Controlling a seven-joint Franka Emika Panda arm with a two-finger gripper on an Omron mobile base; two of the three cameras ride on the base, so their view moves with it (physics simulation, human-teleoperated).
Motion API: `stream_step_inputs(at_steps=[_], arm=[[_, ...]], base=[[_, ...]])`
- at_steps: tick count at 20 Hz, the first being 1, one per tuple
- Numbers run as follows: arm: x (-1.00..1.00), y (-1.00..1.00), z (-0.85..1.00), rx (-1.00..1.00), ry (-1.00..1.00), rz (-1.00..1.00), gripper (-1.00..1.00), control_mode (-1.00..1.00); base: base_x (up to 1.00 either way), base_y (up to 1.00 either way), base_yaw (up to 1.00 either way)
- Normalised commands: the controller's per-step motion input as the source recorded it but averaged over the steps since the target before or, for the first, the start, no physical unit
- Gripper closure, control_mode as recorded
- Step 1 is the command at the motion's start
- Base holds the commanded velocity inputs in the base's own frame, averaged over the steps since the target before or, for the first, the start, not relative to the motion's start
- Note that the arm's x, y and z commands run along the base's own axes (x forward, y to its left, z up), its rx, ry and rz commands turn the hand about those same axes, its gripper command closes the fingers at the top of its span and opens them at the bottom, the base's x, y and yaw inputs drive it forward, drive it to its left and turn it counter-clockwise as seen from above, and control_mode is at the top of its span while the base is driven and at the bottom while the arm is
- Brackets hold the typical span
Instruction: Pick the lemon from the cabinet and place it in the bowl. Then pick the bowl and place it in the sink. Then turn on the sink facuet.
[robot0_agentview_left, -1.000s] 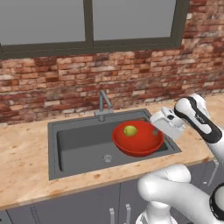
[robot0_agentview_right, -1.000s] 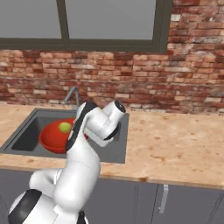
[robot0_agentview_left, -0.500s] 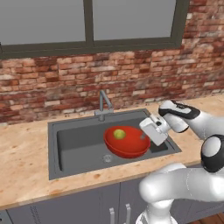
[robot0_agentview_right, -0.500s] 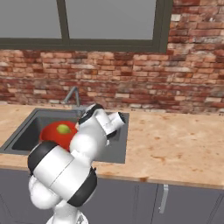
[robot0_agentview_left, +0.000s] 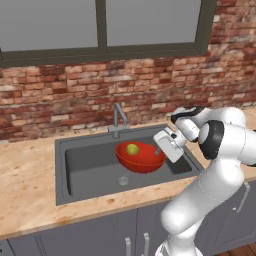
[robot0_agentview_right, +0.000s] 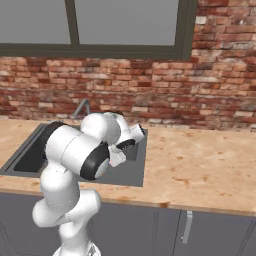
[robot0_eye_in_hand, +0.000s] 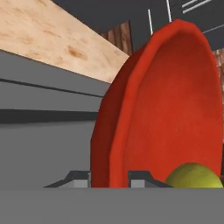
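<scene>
Arm bent at the elbow, forearm reaching leftward over the sink (robot0_agentview_left: 90, 167); the gripper (robot0_agentview_left: 161, 145) is clamped on the right rim of the bowl (robot0_agentview_left: 142, 159), held inside the basin right of the drain. 1 lemon (robot0_agentview_left: 132, 148) lies in the bowl.

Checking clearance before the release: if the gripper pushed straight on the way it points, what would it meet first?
The gripper already clamps the bowl rim; pushing on, it would probably drive along the bowl wall toward the lemon.

Wood counter (robot0_agentview_left: 30, 170) (brick wall behind) carries sink (robot0_agentview_left: 90, 167).
</scene>
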Motion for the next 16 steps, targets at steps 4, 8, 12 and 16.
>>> stream_step_inputs(at_steps=[4, 8, 12, 16], arm=[[0.46, 0.12, -0.11, -0.06, -0.04, 0.00, 1.00, -1.00], [0.18, 0.21, -0.41, -0.15, -0.19, 0.00, 1.00, -1.00], [0.08, 0.13, -0.53, -0.16, -0.24, 0.03, 1.00, -1.00], [0.00, 0.02, -0.44, -0.12, -0.26, 0.09, 1.00, -1.00]], base=[[0.00, 0.00, 0.00], [0.00, 0.00, 0.00], [0.00, 0.00, 0.00], [0.00, 0.00, 0.00]])
